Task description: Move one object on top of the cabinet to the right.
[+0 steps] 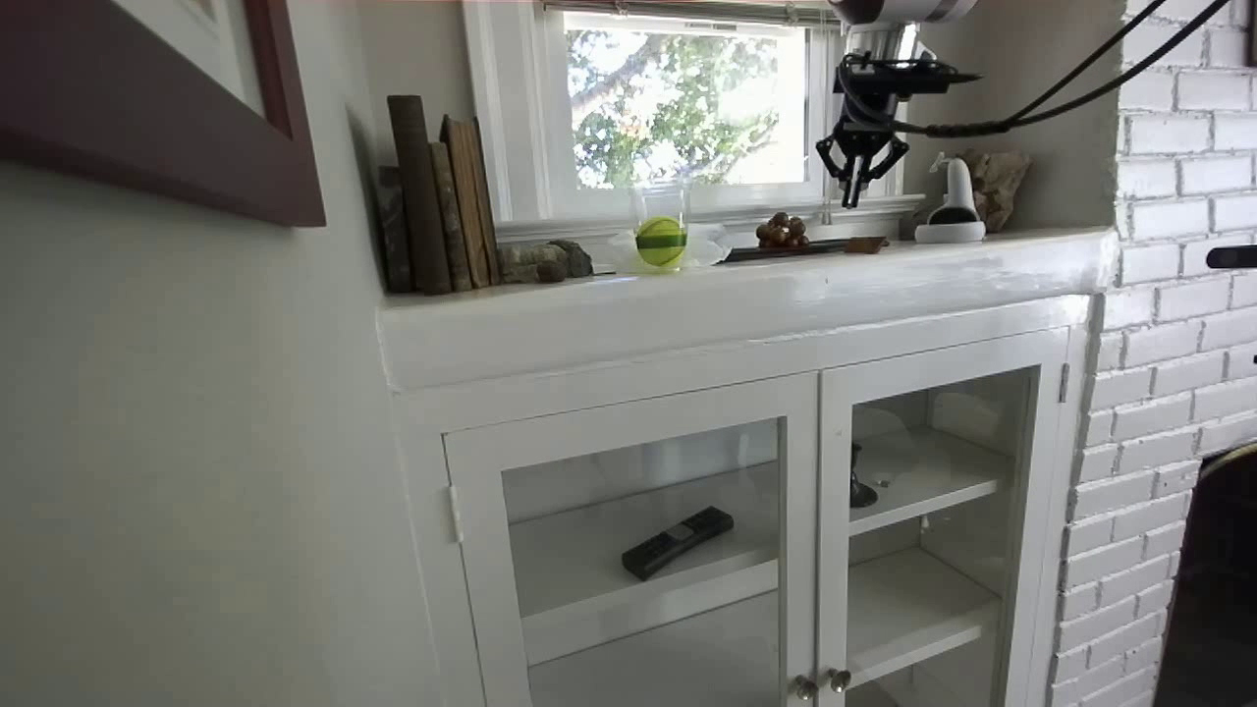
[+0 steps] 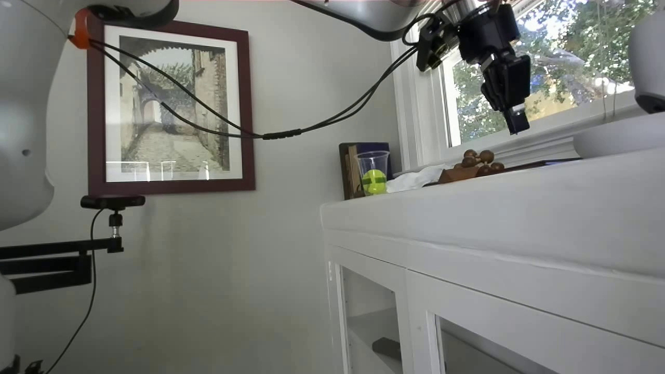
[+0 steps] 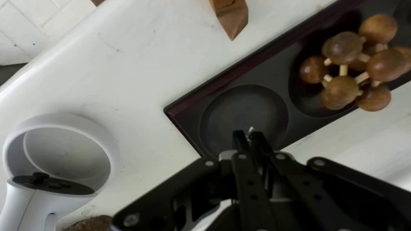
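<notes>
The white cabinet (image 1: 746, 304) has a top ledge, also in the wrist view (image 3: 128, 83). On it stand a cluster of brown wooden balls (image 1: 783, 232) (image 3: 342, 91) in a dark tray (image 3: 247, 112), and a brown wooden piece (image 3: 232, 19) beside the tray. A clear cup (image 2: 373, 160) holding a yellow-green ball (image 1: 660, 243) stands further left. A white controller (image 1: 953, 211) (image 3: 19, 205) stands at the right. My gripper (image 1: 852, 201) (image 2: 518, 127) (image 3: 248, 133) is shut above the tray's empty round hollow. A tiny shiny bit shows at its tips; I cannot tell what it is.
Old books (image 1: 432, 196) and bark-like pieces (image 1: 535, 262) are at the ledge's left end. Crumpled white wrapping (image 2: 415, 179) lies by the cup. A rock (image 1: 997, 187) is behind the controller. The window (image 1: 678, 108) is behind. A white brick wall (image 1: 1178, 157) bounds the right.
</notes>
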You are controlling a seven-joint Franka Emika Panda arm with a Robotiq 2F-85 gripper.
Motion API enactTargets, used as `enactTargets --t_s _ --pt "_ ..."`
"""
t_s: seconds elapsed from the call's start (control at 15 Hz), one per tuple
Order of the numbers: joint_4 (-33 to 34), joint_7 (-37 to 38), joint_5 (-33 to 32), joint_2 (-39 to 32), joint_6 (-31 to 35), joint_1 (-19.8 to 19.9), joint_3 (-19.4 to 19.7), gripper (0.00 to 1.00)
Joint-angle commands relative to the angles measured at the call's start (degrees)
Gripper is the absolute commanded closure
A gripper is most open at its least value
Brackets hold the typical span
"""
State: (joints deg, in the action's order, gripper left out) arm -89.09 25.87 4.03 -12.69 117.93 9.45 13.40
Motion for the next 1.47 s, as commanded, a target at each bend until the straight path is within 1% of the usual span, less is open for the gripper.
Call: enactTargets --t_s 0.0,0.93,1.4 --pt "-3.4 1.3 -1.1 0.4 5.3 0.2 0.0 0.98" --pt "-8.5 -0.7 -1.4 -2.1 17.1 -0.4 -0.4 0.98" --pt "-8.4 -1.7 -1.2 -2.2 17.4 -0.5 -0.5 0.98"
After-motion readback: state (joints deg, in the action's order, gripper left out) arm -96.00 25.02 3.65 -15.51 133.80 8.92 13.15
